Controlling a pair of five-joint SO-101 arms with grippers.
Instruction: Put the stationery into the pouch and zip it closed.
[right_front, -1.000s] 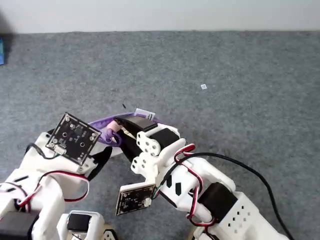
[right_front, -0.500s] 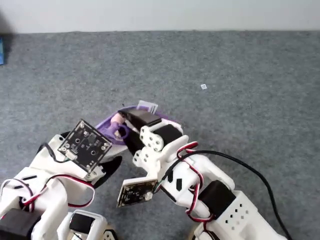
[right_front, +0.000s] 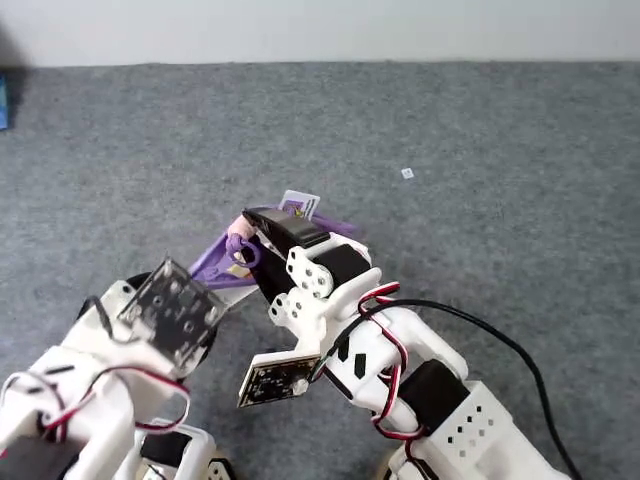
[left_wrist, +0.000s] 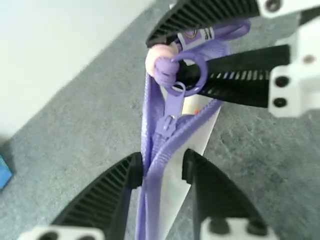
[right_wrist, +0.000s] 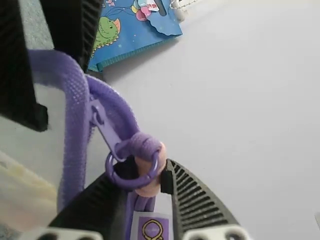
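Left gripper (left_wrist: 161, 167) is closing on pouch's woven purple zip tape. Right gripper (right_wrist: 145, 181) nips the round pink bead (left_wrist: 157, 54) on the pull, seemingly.

Left arm (right_front: 60, 400) & right arm (right_front: 470, 420): white printed shells, black servos (right_front: 432, 392). Jaws black, ribbed inside. Behind jaws: black circuit boards (right_front: 172, 312), red/blk/wht wires (right_front: 385, 345); right adds thick black cable (right_front: 500, 343).
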